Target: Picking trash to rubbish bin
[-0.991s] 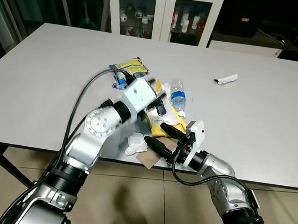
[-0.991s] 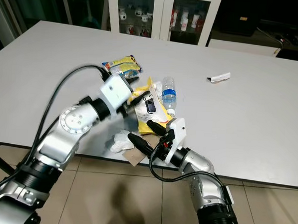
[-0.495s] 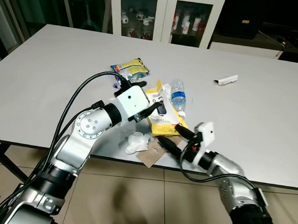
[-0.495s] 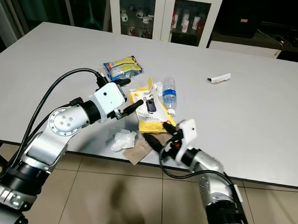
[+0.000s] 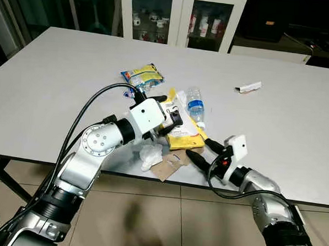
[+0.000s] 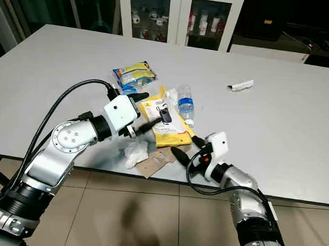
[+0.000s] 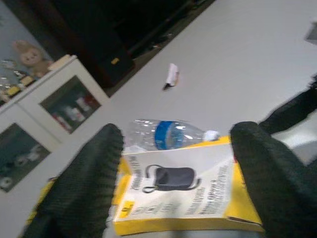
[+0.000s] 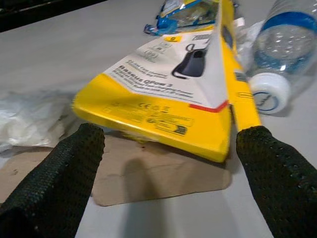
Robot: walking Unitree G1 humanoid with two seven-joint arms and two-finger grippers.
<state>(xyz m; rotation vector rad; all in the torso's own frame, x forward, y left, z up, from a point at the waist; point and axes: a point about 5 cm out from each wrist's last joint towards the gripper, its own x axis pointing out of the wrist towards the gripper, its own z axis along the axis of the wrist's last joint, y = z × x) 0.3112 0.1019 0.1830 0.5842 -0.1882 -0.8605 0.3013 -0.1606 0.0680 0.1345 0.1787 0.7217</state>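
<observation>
Obs., standing beside the table (image 5: 57, 68). Trash sits in a loose cluster near the front edge: a yellow box (image 5: 181, 126) in the middle, a plastic bottle (image 5: 196, 102) lying on its side just beyond it, a yellow-and-blue snack bag (image 5: 144, 74) further back, a crumpled white tissue (image 5: 150, 154) and a flat piece of brown cardboard (image 5: 168, 166) at the very edge. A small white wrapper (image 5: 249, 87) lies well apart, toward the far right.

Left gripper (image 5: 164, 111) is at the box's left side, fingers spread and released; in the left wrist view the two black fingers (image 7: 89, 173) frame the box with nothing pinched. Right gripper (image 5: 203, 150) reaches in from the front edge toward the box's near corner, also spread wide and holding nothing; in its wrist view the raised near corner sits between the fingers (image 8: 74, 163), above the cardboard.

Where the bin stands I cannot say.

Risks, as I judge them:
- Both claws address the same box. If both close, they may pull against each other or knock fingers.
- The box rests tilted on the cardboard. A push from either side could slide cardboard and tissue off the table edge.
- The bottle touches or nearly touches the box; a shove could set it rolling.
- A wide flat box pinched at one corner may pivot and drop.
</observation>
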